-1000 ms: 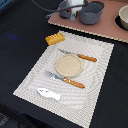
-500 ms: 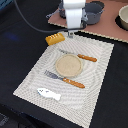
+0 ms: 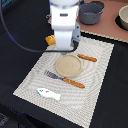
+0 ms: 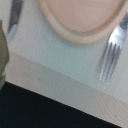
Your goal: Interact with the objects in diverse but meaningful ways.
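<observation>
Arm low over placemat (image 3: 95, 75), hiding most of bread loaf (image 3: 50, 39). Gripper state unclear, probably unloaded. Risk: descent clips wooden plate (image 4: 82, 17) or fork (image 4: 111, 52).

The arm (image 3: 65, 22) is white and blocky, with rounded edges, a pale grey band near its top and a small dark marking. A dark cable (image 3: 20, 42) curves away from it.

Flat white fish (image 3: 49, 93) near mat corner; yellow-orange loaf (image 3: 50, 39) partly hidden; blue-grey pot (image 3: 92, 13) w/ handle, upright.
</observation>
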